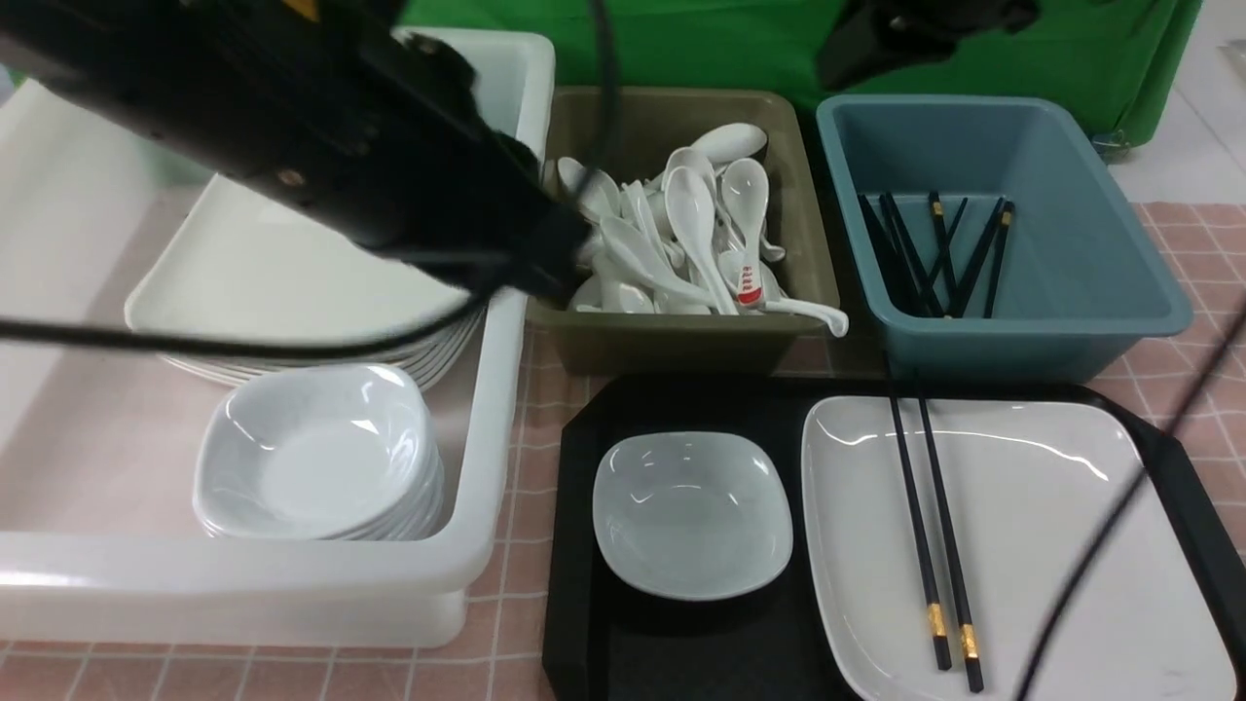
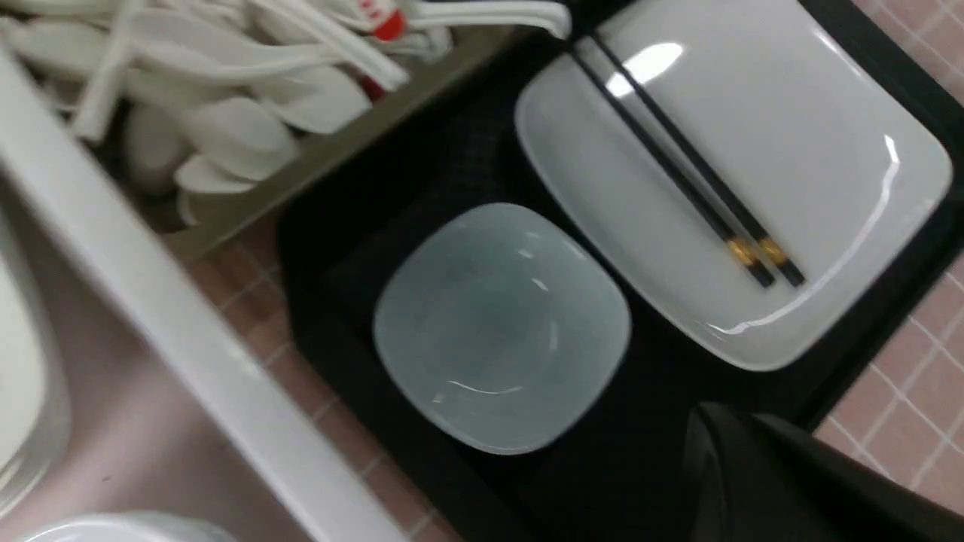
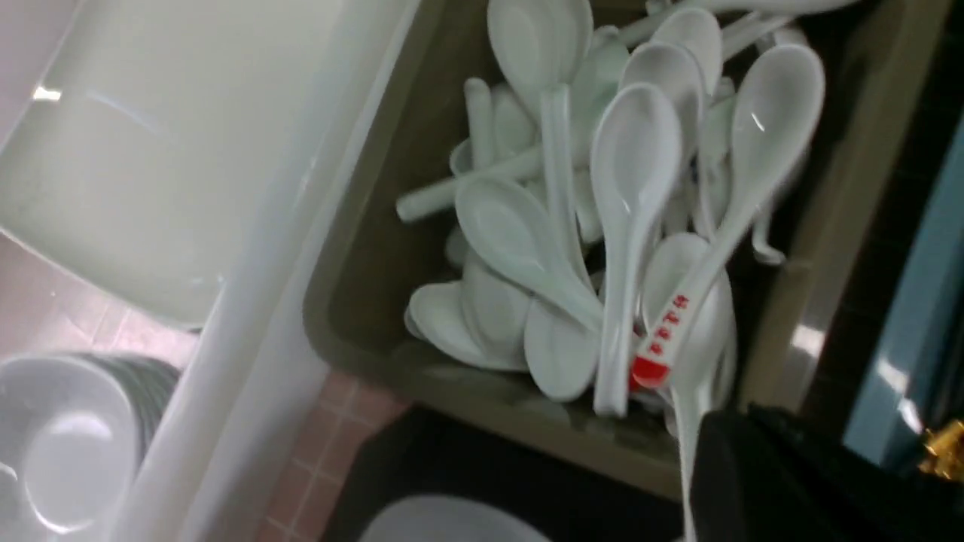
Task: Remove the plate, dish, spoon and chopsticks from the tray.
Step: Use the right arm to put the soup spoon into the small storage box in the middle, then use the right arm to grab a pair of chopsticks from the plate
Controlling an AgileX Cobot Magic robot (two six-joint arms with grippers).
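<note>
L tool (image 2: 761,474) & R tool (image 3: 753,482) both closed, nothing seen held. red-print spoon (image 1: 748,282) in olive bin (image 1: 672,346) atop plain spoons (image 1: 681,209). dish (image 1: 691,511) & plate (image 1: 1032,584) side by side on tray (image 1: 584,584); chopsticks (image 1: 930,545) lie across plate.

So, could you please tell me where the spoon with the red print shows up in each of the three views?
Front view: the spoon lies in the olive bin, red-printed handle toward the near rim.
Left wrist view: only that handle shows, blurred, at the frame's edge, over the bin.
Right wrist view: the spoon lies on the spoon pile, fully visible.
Shared landmark: the olive bin.
</note>
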